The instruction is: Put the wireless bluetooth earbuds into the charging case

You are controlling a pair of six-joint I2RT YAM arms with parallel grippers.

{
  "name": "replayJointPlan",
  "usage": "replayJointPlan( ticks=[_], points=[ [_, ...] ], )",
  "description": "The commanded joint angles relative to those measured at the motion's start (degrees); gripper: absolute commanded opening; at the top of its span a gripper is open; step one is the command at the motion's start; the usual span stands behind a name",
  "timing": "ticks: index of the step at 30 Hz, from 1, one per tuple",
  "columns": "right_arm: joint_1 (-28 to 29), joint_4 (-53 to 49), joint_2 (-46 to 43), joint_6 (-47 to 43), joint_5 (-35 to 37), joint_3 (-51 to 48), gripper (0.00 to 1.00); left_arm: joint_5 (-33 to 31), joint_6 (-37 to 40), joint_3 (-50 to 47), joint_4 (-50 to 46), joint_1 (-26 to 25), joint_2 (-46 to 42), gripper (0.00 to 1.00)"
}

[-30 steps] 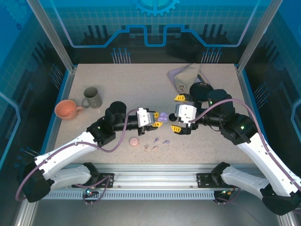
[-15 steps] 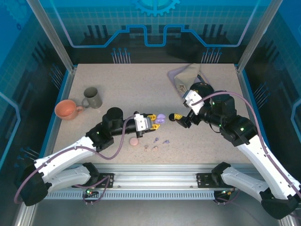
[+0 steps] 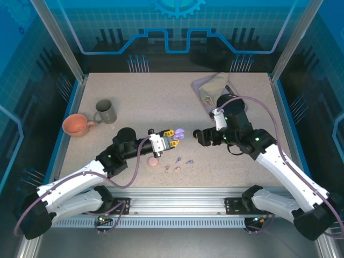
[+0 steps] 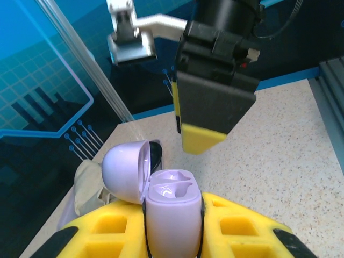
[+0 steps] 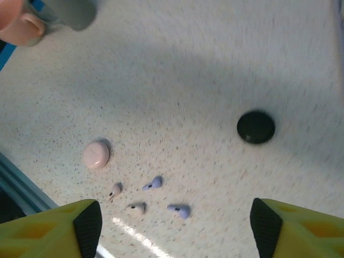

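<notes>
While gripped, lavender charging case (image 4: 172, 223) open.

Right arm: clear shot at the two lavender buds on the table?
Probably yes. The right gripper is open and empty, and the lavender earbuds lie loose on the table in front of it; the pink earbuds close by may crowd the pick.

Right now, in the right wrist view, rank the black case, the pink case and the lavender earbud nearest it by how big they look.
1. black case
2. pink case, slightly smaller, though camera distance may explain that
3. lavender earbud, far smallest
</notes>
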Motion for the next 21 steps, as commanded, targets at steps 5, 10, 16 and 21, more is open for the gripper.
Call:
replayJointPlan(
  ticks=[5,10,16,21],
  points=[
    [2.09,0.08,8.95,22.23,-2.11,-4.74,0.69,-1.0,-4.72,-4.05,3.67,4.37,-2.99,0.0],
    [6.49,0.25,13.94,28.99,0.87,-4.92,0.69,-1.99,-11.03,-6.72,3.0,9.17,-6.81,0.0],
    [10.6,1.7,19.86,34.96,3.06,-4.71,0.59,-4.88,-14.2,-10.4,-0.45,11.47,-14.36,0.0],
    [11.84,0.08,26.74,35.01,2.98,-2.51,0.54,-5.29,-15.06,-11.33,-4.5,11.56,-19.48,0.0]
  ],
)
